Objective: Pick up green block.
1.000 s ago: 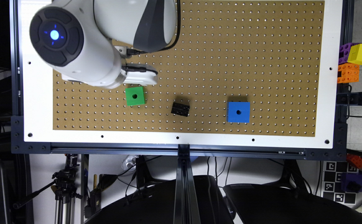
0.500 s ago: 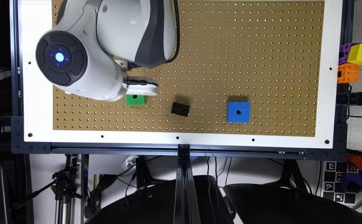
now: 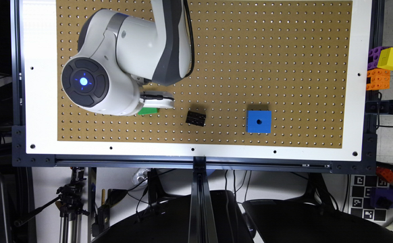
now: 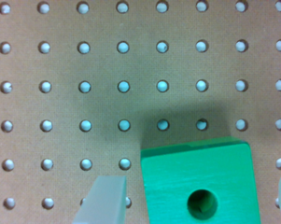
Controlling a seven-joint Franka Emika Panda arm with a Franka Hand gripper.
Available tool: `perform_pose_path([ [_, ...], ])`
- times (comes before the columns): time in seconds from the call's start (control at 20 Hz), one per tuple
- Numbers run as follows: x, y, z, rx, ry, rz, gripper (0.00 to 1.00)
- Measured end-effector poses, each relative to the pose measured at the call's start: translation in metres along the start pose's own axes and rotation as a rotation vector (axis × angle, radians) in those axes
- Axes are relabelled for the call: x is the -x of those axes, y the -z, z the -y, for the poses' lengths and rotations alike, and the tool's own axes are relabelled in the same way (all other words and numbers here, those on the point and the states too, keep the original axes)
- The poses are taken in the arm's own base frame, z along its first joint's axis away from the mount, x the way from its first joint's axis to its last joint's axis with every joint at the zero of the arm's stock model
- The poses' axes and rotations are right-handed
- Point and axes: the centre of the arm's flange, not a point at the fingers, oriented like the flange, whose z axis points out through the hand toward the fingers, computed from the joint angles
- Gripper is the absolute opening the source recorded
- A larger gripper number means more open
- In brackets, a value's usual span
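Overhead, jaws apart astride green block — brown pegboard, white-bordered, dark room.

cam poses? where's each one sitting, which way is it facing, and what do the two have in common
Exterior view: above the pegboard, looking straight down; shows the arm's white links and the gripper over the green block, plus the black brick and blue cube.
Wrist view: on the wrist, looking down past the open gripper; one finger shows on each side of the green block.
Shared: green block, pegboard, gripper.
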Motion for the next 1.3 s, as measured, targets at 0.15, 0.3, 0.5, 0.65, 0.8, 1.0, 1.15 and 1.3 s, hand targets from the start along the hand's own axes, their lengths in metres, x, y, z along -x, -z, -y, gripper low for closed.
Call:
perform_pose_path([
  [0.15, 0.002, -0.017, -0.001, 0.002, 0.000, 0.005, 1.00],
  [0.3, 0.001, -0.016, 0.000, 0.000, 0.001, 0.002, 1.00],
  [0.5, 0.001, -0.016, 0.000, 0.000, 0.001, 0.002, 1.00],
  [0.65, 0.000, -0.016, 0.002, -0.003, 0.003, 0.000, 0.00],
  [0.8, 0.000, -0.016, 0.002, -0.003, 0.003, 0.000, 0.00],
  [1.0, 0.000, -0.016, 0.002, -0.002, 0.002, 0.000, 0.00],
  [1.15, 0.000, -0.016, 0.002, -0.002, 0.002, 0.001, 0.00],
  [1.3, 0.000, -0.016, 0.002, -0.002, 0.002, 0.001, 0.00],
])
